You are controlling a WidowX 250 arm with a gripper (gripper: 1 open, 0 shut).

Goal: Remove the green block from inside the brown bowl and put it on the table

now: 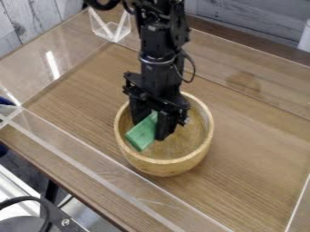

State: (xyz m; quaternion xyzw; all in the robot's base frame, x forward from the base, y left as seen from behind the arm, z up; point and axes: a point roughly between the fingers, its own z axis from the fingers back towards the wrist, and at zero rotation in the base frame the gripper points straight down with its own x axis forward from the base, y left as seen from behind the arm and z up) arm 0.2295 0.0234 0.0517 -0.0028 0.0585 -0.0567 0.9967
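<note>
Green block (pixel 143 134) sits tilted inside the brown bowl (pixel 200 149) — gripper (pixel 158 122) fingers clamped on it, near the table (pixel 72 100) middle.

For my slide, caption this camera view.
Gripper shut on the green block, inside the brown bowl.

block (pixel 143 134) in bowl (pixel 182 156) | bowl on table (pixel 85 95) | hand (pixel 155 130) above bowl
</note>
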